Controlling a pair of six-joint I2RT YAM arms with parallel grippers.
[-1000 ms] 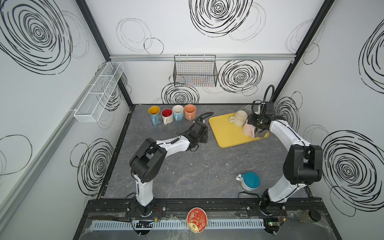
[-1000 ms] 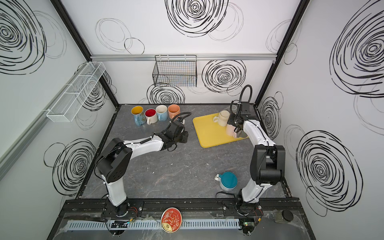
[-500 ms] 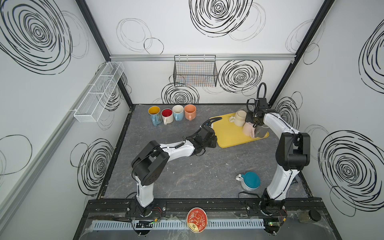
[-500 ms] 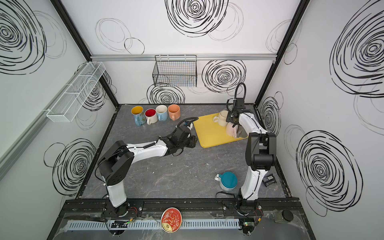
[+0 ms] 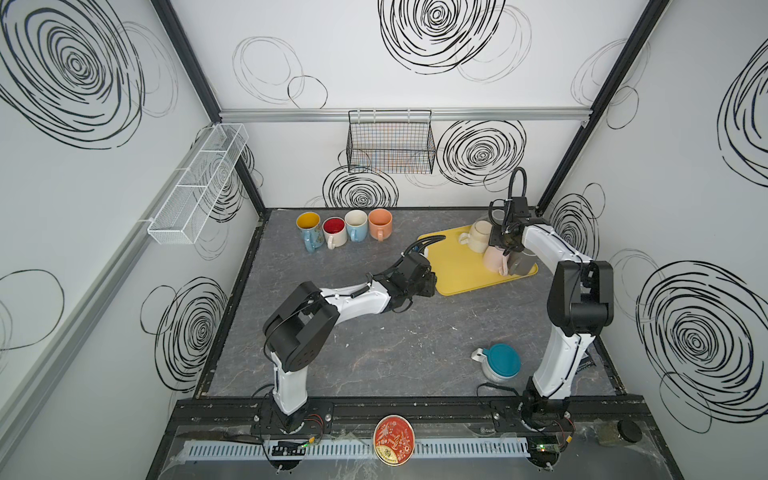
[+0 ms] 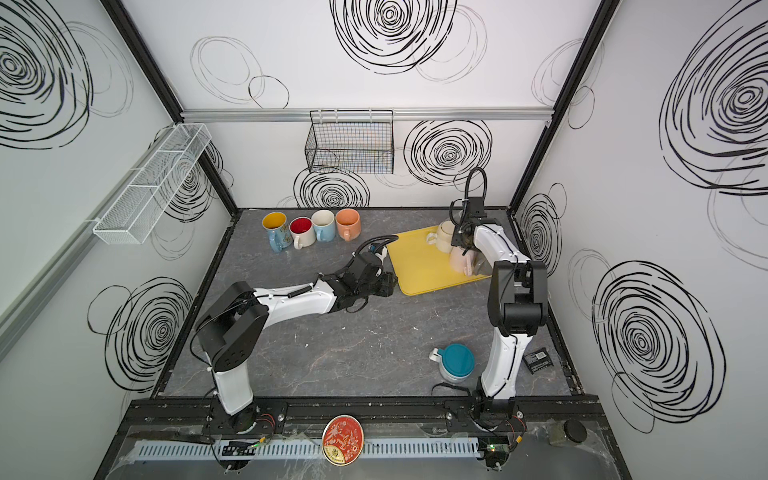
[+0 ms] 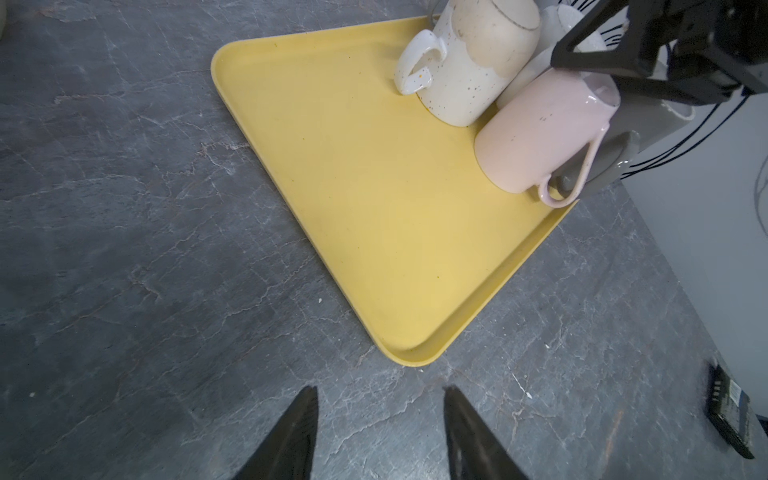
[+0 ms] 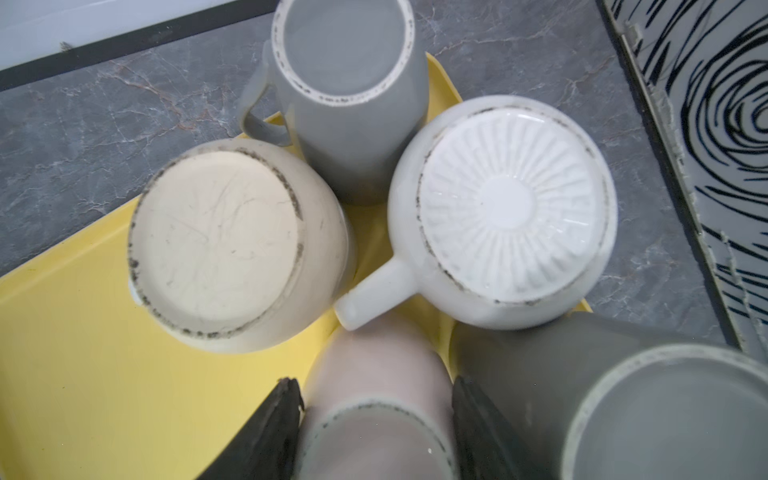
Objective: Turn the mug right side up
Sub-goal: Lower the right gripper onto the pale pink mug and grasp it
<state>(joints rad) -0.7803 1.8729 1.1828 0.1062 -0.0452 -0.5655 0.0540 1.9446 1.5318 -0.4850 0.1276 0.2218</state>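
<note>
Right hand (image 8: pixel 374 390) straddling upside-down pink mug (image 7: pixel 536 137) on yellow tray (image 7: pixel 365 216), grip unclear; squeeze firmly, lift clear of neighbouring mugs (image 8: pixel 237 245) before flipping. Left hand (image 7: pixel 380 395) spread, empty.

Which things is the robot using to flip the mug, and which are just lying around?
Job: pink mug, upside down; yellow tray under it; right gripper straddling it.
Lying about: four upright mugs, teal-topped cup, red tin, wire basket.
</note>
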